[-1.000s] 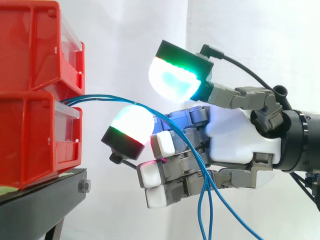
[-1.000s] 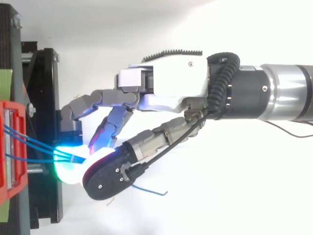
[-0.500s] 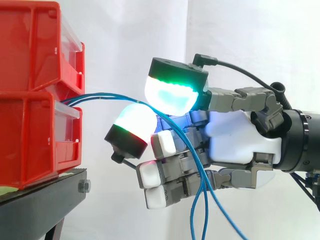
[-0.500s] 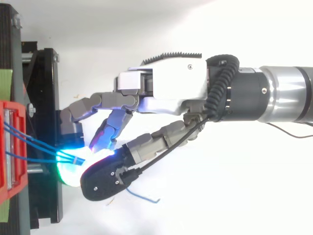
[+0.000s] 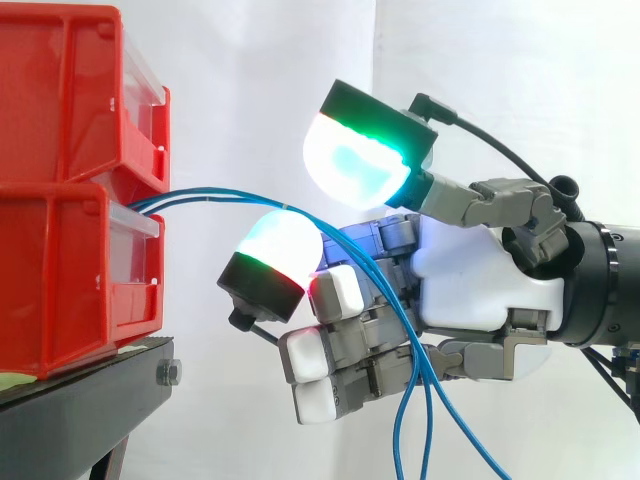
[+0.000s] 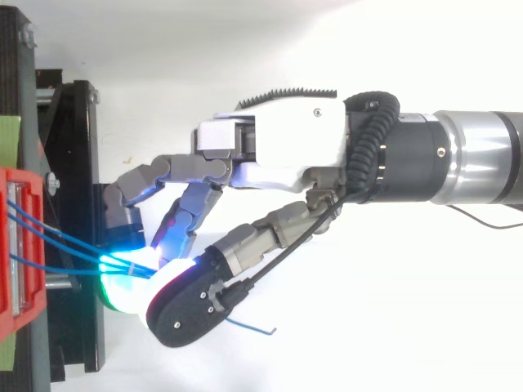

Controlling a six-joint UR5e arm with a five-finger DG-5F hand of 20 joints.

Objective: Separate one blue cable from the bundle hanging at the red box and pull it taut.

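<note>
Several thin blue cables (image 5: 220, 196) come out between the two stacked red bins (image 5: 60, 270) and arch to the right. They lie over the lower glowing fingertip pad (image 5: 280, 245), then drop in front of the hand (image 5: 470, 285) past the bottom edge. The upper green-cyan pad (image 5: 355, 165) hangs clear above them, with a gap to the lower pad, so nothing is pinched. The other fingers are bent, their white pads facing left behind the cables. In the top view the cables (image 6: 57, 245) run from the red bin (image 6: 20, 245) into the glow under the hand (image 6: 286, 151).
The bins rest on a black stand (image 5: 90, 400) whose edge lies just below and left of the fingers. A loose blue cable end (image 6: 253, 327) pokes out under the hand. A white curtain hangs behind.
The upper pad dipped toward the lower one half a second ago and has now lifted up and right, widening the gap. The hanging cable strands have swung slightly.
</note>
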